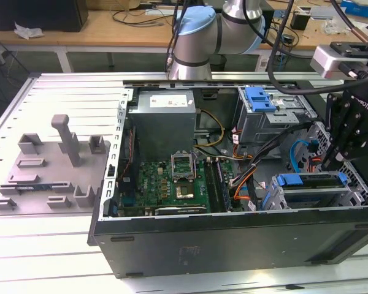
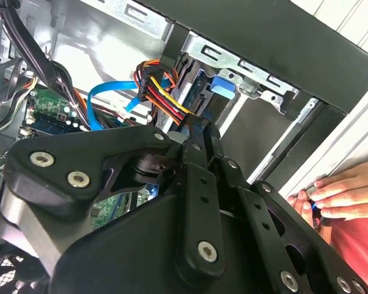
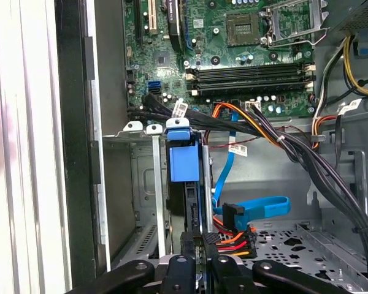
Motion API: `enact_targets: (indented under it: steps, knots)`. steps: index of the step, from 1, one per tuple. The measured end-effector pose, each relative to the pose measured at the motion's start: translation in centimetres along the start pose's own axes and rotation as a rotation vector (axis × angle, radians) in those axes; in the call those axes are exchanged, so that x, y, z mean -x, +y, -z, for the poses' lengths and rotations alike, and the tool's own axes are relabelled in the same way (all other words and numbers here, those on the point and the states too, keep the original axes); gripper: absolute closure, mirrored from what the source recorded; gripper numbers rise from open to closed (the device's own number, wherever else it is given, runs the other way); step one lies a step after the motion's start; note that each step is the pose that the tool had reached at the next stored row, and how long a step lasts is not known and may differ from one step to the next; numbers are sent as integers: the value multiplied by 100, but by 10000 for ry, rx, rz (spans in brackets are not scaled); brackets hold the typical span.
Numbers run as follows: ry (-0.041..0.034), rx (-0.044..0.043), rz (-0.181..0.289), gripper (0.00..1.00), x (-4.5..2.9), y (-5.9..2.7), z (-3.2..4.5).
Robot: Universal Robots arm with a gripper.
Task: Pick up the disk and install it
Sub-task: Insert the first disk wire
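Nearest the lens in the first wrist view, the gripper (image 3: 199, 245) sits at the end of the disk (image 3: 193, 211). The disk stands edge-on in the slot of the metal drive cage (image 3: 144, 184). In the exterior view this cage is at the near edge of the open computer case (image 1: 233, 236), on the exterior view's right. There the disk (image 1: 316, 179) lies along the cage top with the gripper (image 1: 327, 162) touching it from above. Whether the gripper is clamped on the disk or only pressed against it, I cannot tell.

A power plug (image 3: 230, 239) with red, yellow and orange wires lies just beside the gripper, and a blue data cable (image 3: 257, 208) loops near it. A person's hand (image 2: 343, 190) is outside the case, clear of the rim.

The disk looks stiff, dense and fairly heavy for its size. Its metal faces are probably slick, and a knock could harm it. The safest hold is likely across the blue carrier bracket (image 3: 184, 162) or the narrow sides, well clear of the circuit board and connector.
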State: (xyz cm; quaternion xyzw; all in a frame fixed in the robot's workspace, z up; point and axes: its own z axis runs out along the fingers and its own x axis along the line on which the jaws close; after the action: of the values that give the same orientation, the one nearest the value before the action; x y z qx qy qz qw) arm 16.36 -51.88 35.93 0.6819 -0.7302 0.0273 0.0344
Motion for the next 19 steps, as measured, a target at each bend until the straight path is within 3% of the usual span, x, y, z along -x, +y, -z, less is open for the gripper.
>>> enact_targets:
  steps: [19]
  knots:
    - [1, 0, 1, 84, 4, -1, -44]
